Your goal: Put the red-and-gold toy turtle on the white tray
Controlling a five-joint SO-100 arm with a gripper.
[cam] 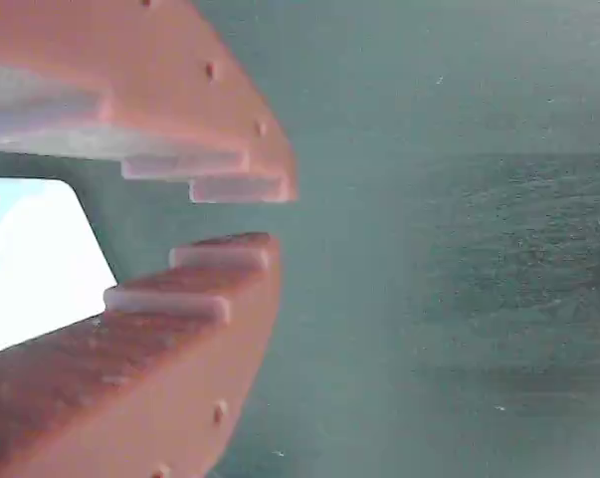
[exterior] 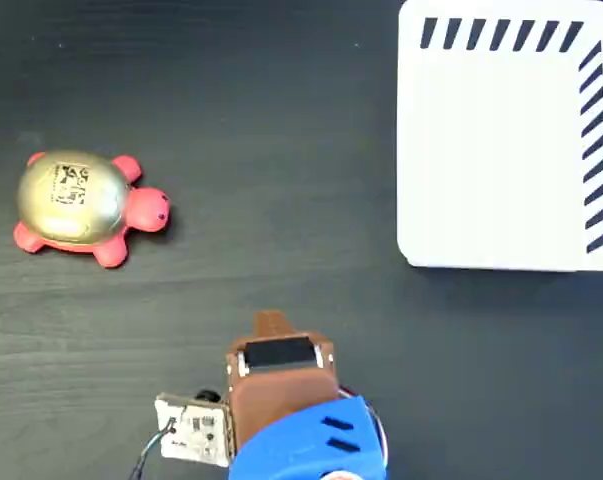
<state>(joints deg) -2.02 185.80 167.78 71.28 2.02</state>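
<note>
Evidently nothing is grasped yet: the jaws stand slightly spread and empty near the worktop's [exterior: 281, 150] near edge, so the next move must reach left to the red-and-gold toy turtle [exterior: 81, 205], well apart from the white tray [exterior: 491, 150] at far right.

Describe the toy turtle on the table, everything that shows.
The red-and-gold toy turtle sits upright on the dark wood-grain table, at the left of the fixed view. Its domed shell is shiny gold with a square black-printed label on top. The body, feet and head are coral red and look rubbery; the head points right, with a dark eye. Only the table touches it. The wrist view does not show it.
</note>
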